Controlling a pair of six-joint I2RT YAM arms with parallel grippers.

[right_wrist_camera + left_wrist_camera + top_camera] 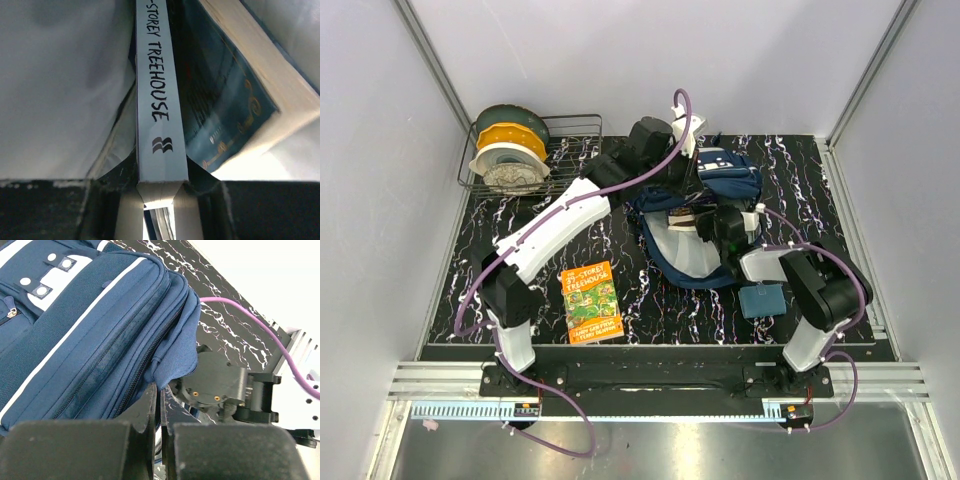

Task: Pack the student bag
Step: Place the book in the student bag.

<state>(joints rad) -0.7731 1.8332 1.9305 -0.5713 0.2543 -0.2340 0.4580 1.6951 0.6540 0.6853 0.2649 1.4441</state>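
The student bag (725,172), navy with white stripes, lies open mid-table, and its pale lining (682,250) faces the arms. My left gripper (682,180) is at the bag's top edge. In the left wrist view it (161,401) is shut on a fold of the bag's navy fabric (172,365). My right gripper (708,224) reaches into the opening. In the right wrist view it (161,176) is shut on a book with a pale blue spine (156,100) reading "STOREY TREEHOUSE". That book stands between the lining (65,85) and a teal-covered book (225,105).
An orange Treehouse book (592,302) lies flat left of the bag. A small teal pouch (762,299) sits by the right arm. A wire rack (575,128) with plates and bowls stands at the back left. Walls enclose the table.
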